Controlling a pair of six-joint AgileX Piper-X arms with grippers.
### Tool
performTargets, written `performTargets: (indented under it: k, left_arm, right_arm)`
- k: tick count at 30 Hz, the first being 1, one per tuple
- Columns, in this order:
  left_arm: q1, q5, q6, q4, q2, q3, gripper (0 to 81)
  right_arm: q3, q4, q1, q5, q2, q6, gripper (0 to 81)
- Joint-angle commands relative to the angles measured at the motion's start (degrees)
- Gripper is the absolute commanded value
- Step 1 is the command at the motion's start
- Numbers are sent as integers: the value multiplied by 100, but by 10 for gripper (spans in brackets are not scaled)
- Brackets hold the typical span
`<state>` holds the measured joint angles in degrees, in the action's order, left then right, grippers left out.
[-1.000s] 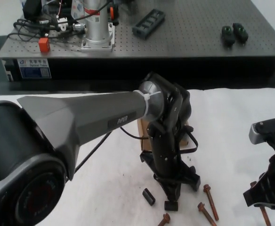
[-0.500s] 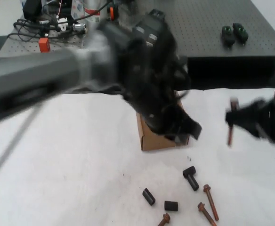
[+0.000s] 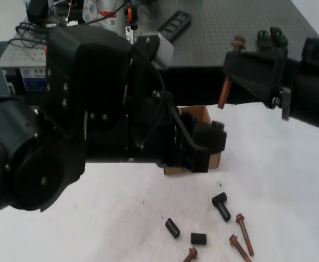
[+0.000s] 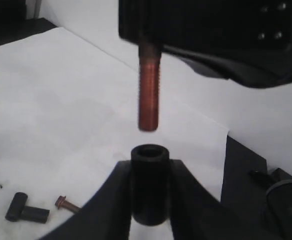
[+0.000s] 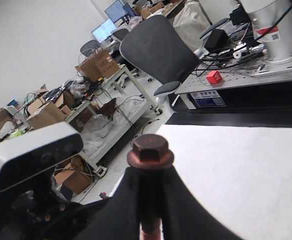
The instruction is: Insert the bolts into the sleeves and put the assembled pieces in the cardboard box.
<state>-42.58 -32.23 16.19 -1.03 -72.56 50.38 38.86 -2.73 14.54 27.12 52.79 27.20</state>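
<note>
1. Above the white sheet (image 3: 126, 218), in front of the cardboard box (image 3: 202, 115): left gripper (image 4: 150, 171). Pinches a black sleeve (image 4: 149, 195) between both jaws, upright, open bore facing up.
2. Right gripper (image 5: 150, 176): clamps a copper-coloured bolt (image 5: 150, 150) just under its hex head, jaws pressed against the shank from both sides.
3. Left wrist view: shows the bolt's threaded end hanging straight over the sleeve's bore, nearly in line with it. Clear gap between tip and rim; not touching, not yet inserted.
4. High view: shows the right arm (image 3: 307, 87) coming in from the right side, bolt held head uppermost and slightly tilted.
5. Cardboard box: stands open on the sheet, partly hidden behind the left arm (image 3: 94, 109). Cannot tell what lies inside.
6. Loose on the sheet, nearer the camera than the box:
   - two black sleeves, touching end to side, closest to the box.
   - loose sleeve (image 3: 172, 227) and second loose sleeve (image 3: 198, 238), lying near each other, not touching.
   - first loose bolt (image 3: 244, 233) just beside the two touching sleeves; second loose bolt (image 3: 239, 247) next to it; third loose bolt (image 3: 190, 254) just beside the second loose sleeve.
</note>
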Motion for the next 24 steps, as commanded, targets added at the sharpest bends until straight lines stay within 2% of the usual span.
performTargets:
  k: [1, 11, 17, 22, 23, 24]
  left_arm:
    - [-11, -48, 70, 103, 46, -2, 7]
    - [-11, 138, -4, 103, 46, -2, 7]
    - [-11, 211, -341, 103, 46, -2, 7]
    - [-11, 211, -992, 103, 46, -2, 7]
    - [-11, 211, -1084, 103, 46, -2, 7]
    - [-11, 211, -1187, 103, 46, -2, 7]
  right_arm:
    - [14, 68, 163, -45, -36, -22, 9]
    - [14, 575, 163, -66, -36, -285, 9]
    - [14, 734, 163, -11, -36, -285, 9]
    - [14, 1074, 163, 405, -36, -285, 1]
    - [14, 1072, 163, 465, -36, -285, 30]
    - [14, 1048, 163, 496, -36, -285, 97]
